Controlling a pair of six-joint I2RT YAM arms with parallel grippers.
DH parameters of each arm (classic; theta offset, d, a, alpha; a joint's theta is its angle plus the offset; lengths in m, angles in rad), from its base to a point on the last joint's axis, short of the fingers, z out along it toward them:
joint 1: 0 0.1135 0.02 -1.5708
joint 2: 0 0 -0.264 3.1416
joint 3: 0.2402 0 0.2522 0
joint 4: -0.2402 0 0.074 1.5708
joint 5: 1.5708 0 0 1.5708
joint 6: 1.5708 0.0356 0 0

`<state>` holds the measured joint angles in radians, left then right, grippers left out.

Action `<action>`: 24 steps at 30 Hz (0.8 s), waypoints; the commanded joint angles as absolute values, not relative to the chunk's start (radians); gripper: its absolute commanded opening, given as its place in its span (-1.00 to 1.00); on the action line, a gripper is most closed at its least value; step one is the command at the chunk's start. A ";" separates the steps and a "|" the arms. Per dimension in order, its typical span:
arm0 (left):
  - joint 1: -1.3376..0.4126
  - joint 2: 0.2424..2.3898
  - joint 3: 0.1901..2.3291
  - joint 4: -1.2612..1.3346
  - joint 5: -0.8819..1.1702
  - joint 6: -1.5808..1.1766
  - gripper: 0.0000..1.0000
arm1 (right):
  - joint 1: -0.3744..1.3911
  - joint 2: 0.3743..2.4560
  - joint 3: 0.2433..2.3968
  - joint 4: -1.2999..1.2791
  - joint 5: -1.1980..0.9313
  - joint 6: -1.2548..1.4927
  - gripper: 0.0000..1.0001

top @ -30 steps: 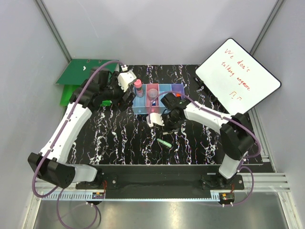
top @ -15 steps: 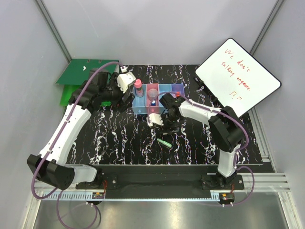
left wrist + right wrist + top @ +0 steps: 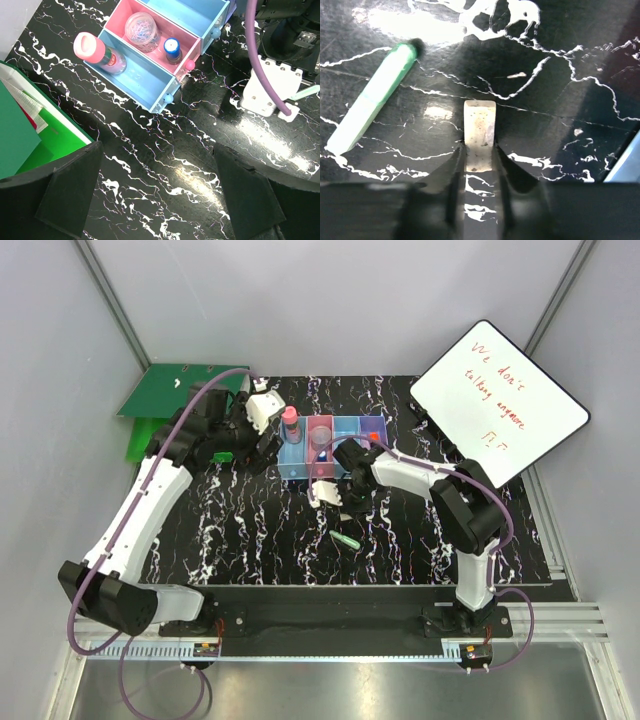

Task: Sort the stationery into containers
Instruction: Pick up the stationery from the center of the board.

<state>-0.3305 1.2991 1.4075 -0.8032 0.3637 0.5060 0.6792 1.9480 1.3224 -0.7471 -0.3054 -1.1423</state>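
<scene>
The black, white-veined tabletop (image 3: pixel 250 530) fills the middle of the overhead view, with a whiteboard (image 3: pixel 500 400) propped at its far right corner and green binders (image 3: pixel 175 390) lying off its far left corner. The left claw (image 3: pixel 157 185) hangs over bare tabletop just left of the containers (image 3: pixel 330 445), its fingers (image 3: pixel 70 190) spread wide apart and holding nothing. The right claw (image 3: pixel 480 150) is low over the tabletop just in front of the containers, clamped on a beige piece (image 3: pixel 480 127) that sticks out ahead of its fingertips (image 3: pixel 454 165). The containers stand as a joined row near the far middle of the tabletop, blue, pink, blue and purple from left to right. The left blue bin holds a pink-capped tube (image 3: pixel 97 50) leaning against its wall. The pink bin beside it holds a clear round box (image 3: pixel 141 29) of clips and a blue-capped piece (image 3: pixel 171 47). A green piece (image 3: pixel 370 97) lies flat on the tabletop, close in front of the beige piece but not touching it, nearer the arm bases than the containers
</scene>
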 commanded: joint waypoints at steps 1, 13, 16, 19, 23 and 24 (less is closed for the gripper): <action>-0.322 1.307 1.457 -0.773 0.391 0.508 0.98 | 0.675 1.988 1.335 -0.713 -0.282 -1.128 -0.77; -0.316 1.299 1.462 -0.773 0.390 0.514 0.98 | 0.678 1.916 1.325 -0.707 -0.270 -1.098 -1.00; -0.311 1.298 1.448 -0.773 0.397 0.502 0.98 | 0.678 1.873 1.325 -0.707 -0.258 -1.091 -1.00; -0.308 1.293 1.424 -0.773 0.419 0.482 0.98 | 0.678 1.816 1.316 -0.704 -0.255 -1.075 -1.00; -0.308 1.298 1.414 -0.770 0.434 0.465 0.97 | 0.676 1.741 1.299 -0.700 -0.249 -1.054 -1.00; -0.307 1.301 1.413 -0.769 0.439 0.460 0.98 | 0.676 1.732 1.290 -0.687 -0.244 -1.043 -1.00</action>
